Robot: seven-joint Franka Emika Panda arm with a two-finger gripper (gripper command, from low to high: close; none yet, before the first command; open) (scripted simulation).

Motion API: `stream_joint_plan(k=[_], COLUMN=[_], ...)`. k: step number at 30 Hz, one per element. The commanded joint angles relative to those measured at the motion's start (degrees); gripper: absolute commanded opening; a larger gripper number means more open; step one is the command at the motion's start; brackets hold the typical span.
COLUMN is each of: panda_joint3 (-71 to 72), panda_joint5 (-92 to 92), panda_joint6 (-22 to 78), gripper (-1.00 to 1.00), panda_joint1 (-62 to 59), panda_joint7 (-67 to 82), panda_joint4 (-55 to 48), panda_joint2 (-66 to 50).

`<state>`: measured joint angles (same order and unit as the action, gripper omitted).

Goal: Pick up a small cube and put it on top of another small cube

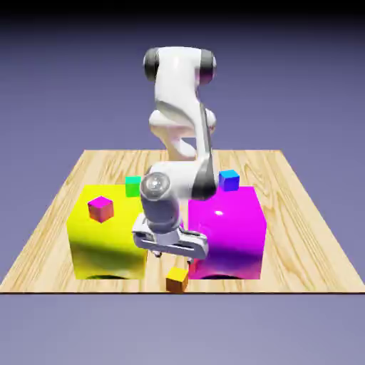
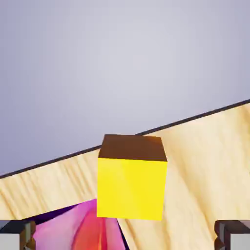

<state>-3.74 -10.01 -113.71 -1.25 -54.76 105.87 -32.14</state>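
So the tiny orange cube (image 1: 177, 279) is sitting on the wooden worktop (image 1: 43, 235) right at the near edge, in the gap between the big yellow cube (image 1: 107, 239) and the big magenta cube (image 1: 228, 232), a bit closer to the magenta one. Nothing is touching it as far as I can see.

The hand (image 1: 170, 251) hangs just above and slightly to the exterior view's left of that tiny cube, tilted, with the white arm (image 1: 182, 114) folding down behind it. In the hand view the orange cube (image 2: 132, 178) shows up big in the middle, yellow face toward the camera and a dark brownish top, while the two grey fingertips (image 2: 17, 234) sit way out at the bottom corners. So the fingers are spread wide apart with nothing between them, and the cube is ahead of them, not in the grip.

Other stuff: a small magenta-red cube (image 1: 101, 209) rests on top of the big yellow cube, a small green cube (image 1: 132, 186) sits on top of the yellow one, and a small blue cube (image 1: 229, 180) sits on top of the magenta one.
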Motion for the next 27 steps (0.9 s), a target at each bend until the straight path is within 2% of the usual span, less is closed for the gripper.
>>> stream_joint_plan(k=[1, 3, 7, 8, 13, 27], panda_joint3=[-0.12, -0.14, 0.54, 0.54, 0.64, 1.98], panda_joint5=[-0.32, -0.38, -1.43, -1.43, 1.15, 21.57], panda_joint6=[1.93, 2.3, -6.13, -6.13, 1.3, -4.87], gripper=[0.0, 0.0, 0.0, -1.0, -1.0, -1.0], panda_joint1=[-0.06, -0.07, 0.3, 0.3, 0.4, 0.89], panda_joint7=[-0.39, -0.47, 0.44, 0.44, -0.77, 33.38], panda_joint4=[-1.77, -2.1, 1.9, 1.9, -1.42, 18.59], panda_joint2=[-2.08, -2.47, -6.94, -6.94, -1.88, 26.26])
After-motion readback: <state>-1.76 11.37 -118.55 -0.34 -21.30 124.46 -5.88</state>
